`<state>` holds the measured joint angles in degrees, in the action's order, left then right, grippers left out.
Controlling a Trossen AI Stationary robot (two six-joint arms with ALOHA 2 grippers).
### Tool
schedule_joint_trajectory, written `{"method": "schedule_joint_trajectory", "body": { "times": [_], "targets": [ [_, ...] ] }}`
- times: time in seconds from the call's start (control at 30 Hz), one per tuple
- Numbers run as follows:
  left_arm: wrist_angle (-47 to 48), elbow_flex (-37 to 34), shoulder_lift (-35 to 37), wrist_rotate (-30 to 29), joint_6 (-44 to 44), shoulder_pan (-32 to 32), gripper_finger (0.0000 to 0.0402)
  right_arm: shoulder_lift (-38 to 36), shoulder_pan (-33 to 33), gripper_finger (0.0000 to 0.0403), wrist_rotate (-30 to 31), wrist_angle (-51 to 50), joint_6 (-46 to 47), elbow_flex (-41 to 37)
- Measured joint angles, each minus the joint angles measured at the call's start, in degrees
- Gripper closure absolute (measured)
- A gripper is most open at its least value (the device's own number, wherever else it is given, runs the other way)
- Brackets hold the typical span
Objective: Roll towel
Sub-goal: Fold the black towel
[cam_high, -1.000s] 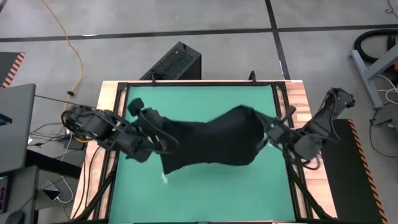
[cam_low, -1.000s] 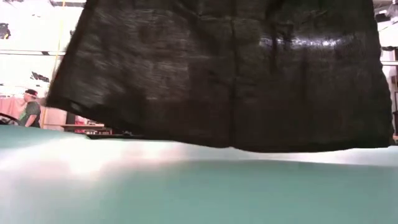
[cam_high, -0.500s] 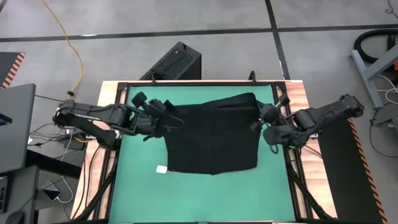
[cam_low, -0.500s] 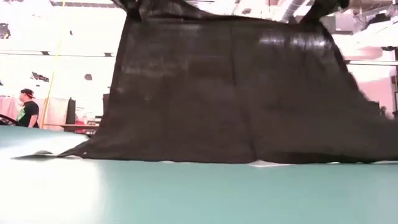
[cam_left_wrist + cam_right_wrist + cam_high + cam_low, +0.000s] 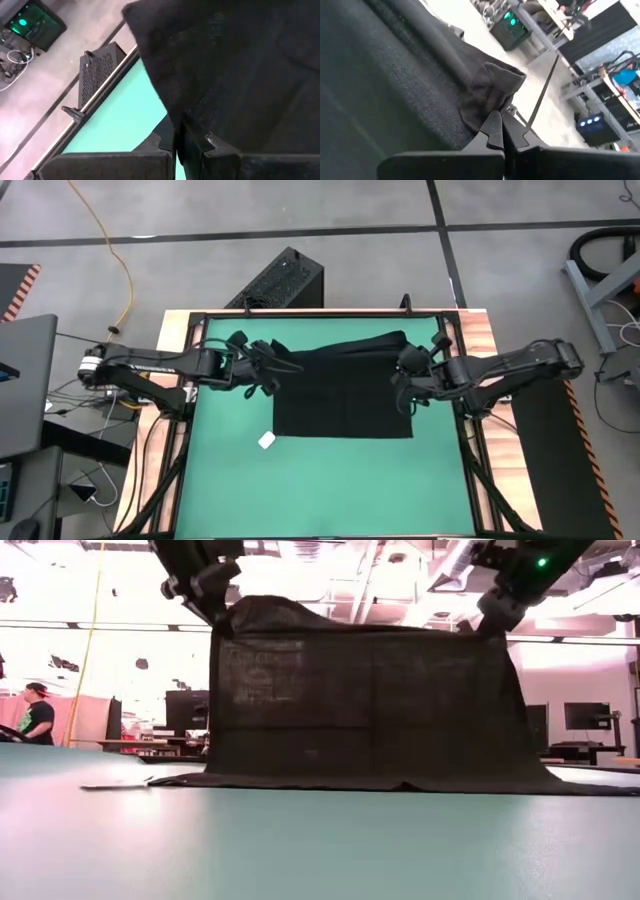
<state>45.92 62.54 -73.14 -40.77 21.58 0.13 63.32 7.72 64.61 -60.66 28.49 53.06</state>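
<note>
- The towel (image 5: 343,395) hangs over the far half of the green mat (image 5: 330,480) — its far edge is held up in the air, while its near edge already lies flat on the mat.
- Its small white tag (image 5: 266,441) rests on the mat at the near-left corner.
- The left gripper (image 5: 268,367) is pinched tight on the far-left corner of the cloth; its wrist view shows the fingers (image 5: 200,145) clamped on the fabric.
- The right gripper (image 5: 408,372) is likewise clamped on the far-right corner, with the cloth bunched at its tips.
- From table height the towel (image 5: 365,705) stands like a curtain between the two arms.
- Progress — early, I judge: the cloth is spread but not fully laid down, and no roll has been started.
- Left to do: lay the far edge flat, then roll the whole length.
</note>
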Motion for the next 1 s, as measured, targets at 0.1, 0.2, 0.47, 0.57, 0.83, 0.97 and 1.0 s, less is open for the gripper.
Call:
{"method": "schedule_joint_trajectory", "body": {
  "times": [0.1, 0.2, 0.47, 0.57, 0.83, 0.97, 1.0],
  "targets": [
    [-5.55, -3.15, -0.01, -1.62, -1.02, 1.18, 0.0402, 1.89, -1.86, 0.0402, -0.30, -0.01, -0.01, 0.00],
    [-12.26, -6.18, -0.01, -2.54, -5.51, 3.05, 0.0401, 4.17, -4.47, 0.0402, -0.30, -0.05, 0.00, 0.00],
    [-27.59, -13.60, -0.01, 1.75, -14.01, 9.56, 0.0373, 12.89, -13.05, 0.0399, -0.63, -0.40, -0.59, 0.00],
    [-29.57, -15.33, -0.01, 3.41, -15.36, 11.51, 0.0356, 16.57, -16.52, 0.0388, -0.65, -0.09, -0.60, 0.00],
    [-31.20, -17.60, -0.03, 11.63, -12.92, 14.72, 0.0304, 26.37, -26.67, 0.0372, -1.34, 2.32, -0.65, -0.02],
    [-39.50, -21.70, -0.03, 30.10, -11.95, 14.00, 0.0297, 30.12, -30.24, 0.0358, -3.22, 4.09, -3.33, -0.02],
    [-42.11, -23.00, -0.03, 33.33, -11.91, 13.33, 0.0299, 30.65, -30.73, 0.0352, -3.21, 4.22, -3.69, -0.02]
  ]
}}
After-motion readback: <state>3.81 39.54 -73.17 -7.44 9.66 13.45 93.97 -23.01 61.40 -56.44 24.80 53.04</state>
